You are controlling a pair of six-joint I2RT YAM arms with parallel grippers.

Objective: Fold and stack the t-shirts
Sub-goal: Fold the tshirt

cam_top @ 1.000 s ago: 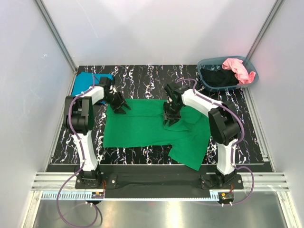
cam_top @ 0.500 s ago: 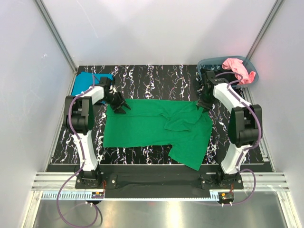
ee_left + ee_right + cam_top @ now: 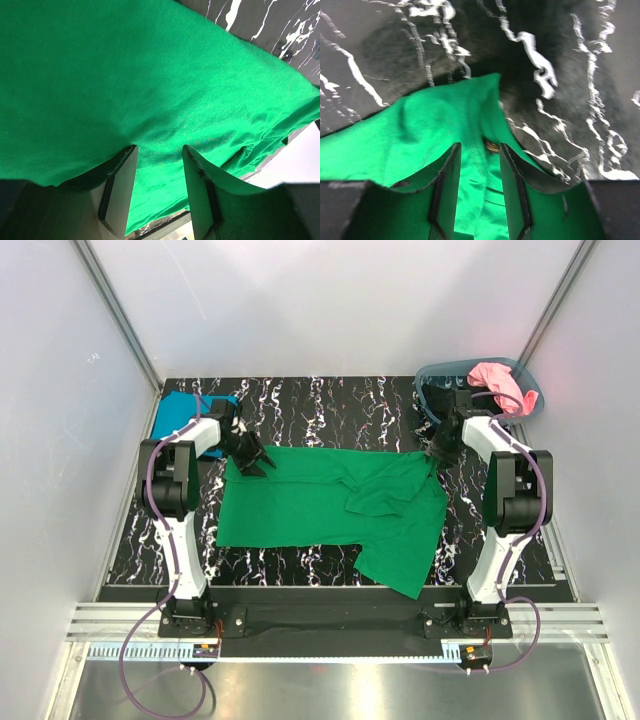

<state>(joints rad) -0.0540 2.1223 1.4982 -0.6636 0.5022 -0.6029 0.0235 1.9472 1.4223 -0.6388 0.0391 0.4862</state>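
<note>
A bright green t-shirt (image 3: 310, 505) lies spread on the black marbled table (image 3: 330, 405), rumpled on its right half with a flap hanging toward the near edge. My left gripper (image 3: 255, 458) stands on its far left corner. In the left wrist view its jaws (image 3: 159, 149) stand apart over flat green cloth (image 3: 125, 75). My right gripper (image 3: 436, 453) is at the shirt's far right corner. Its jaws (image 3: 479, 146) are apart astride a hemmed point of cloth (image 3: 445, 120). A folded teal t-shirt (image 3: 182, 415) lies at the far left.
A grey-blue oval basket (image 3: 455, 364) stands at the far right corner, just behind my right gripper. It holds a pink t-shirt (image 3: 500, 382) and a black one (image 3: 460, 405). White walls close in the table on three sides.
My right arm has swung from the shirt's middle out to its far right corner, and the cloth there now lies spread further right. The left arm has stayed put.
</note>
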